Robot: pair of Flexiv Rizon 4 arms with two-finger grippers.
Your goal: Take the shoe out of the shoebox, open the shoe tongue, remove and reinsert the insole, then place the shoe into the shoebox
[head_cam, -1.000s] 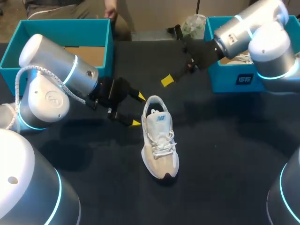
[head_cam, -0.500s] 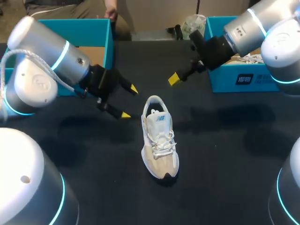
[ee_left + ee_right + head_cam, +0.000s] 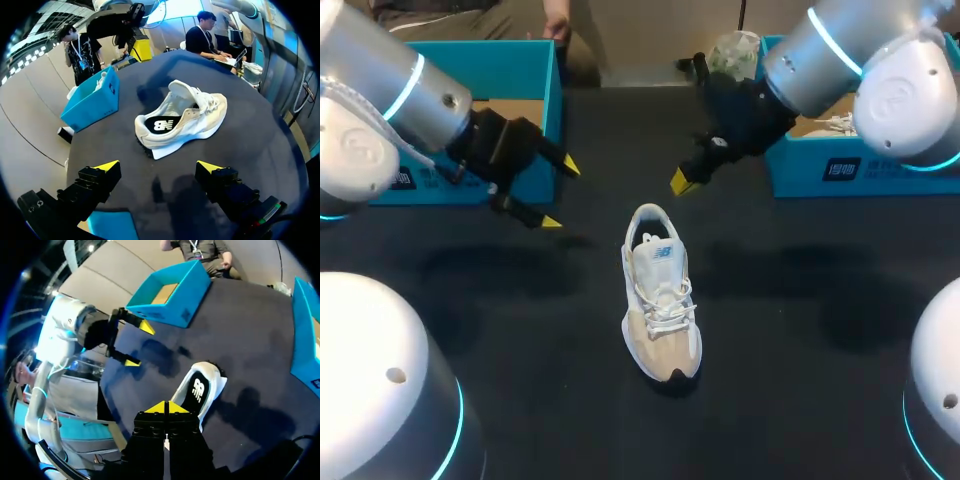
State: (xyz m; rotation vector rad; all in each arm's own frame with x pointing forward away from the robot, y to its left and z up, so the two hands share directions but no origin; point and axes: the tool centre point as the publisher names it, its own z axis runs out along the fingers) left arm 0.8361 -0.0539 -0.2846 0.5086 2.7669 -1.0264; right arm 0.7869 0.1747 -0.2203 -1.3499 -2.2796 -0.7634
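A beige and white sneaker [image 3: 660, 295] lies upright in the middle of the black table, heel toward the far side, with its insole showing inside [image 3: 161, 124]. My left gripper [image 3: 560, 195] hangs open and empty to the left of the heel, well apart from it; in the left wrist view [image 3: 159, 166] the shoe [image 3: 180, 117] lies ahead of its fingers. My right gripper [image 3: 681, 180] is shut on nothing, hovering just beyond the heel at the right. In the right wrist view [image 3: 165, 407] the shoe [image 3: 200, 390] is right ahead of the joined tips.
An open teal shoebox [image 3: 552, 70] with a cardboard floor stands at the far left. Another teal box [image 3: 820, 170] at the far right holds a second white shoe [image 3: 840, 122]. A clear bag [image 3: 735, 50] and a small black item [image 3: 695, 65] sit at the far edge.
My left arm has drawn back to the left, away from the shoe's heel, still open. My right gripper has closed and shifted only slightly beyond the heel. The shoe has not moved.
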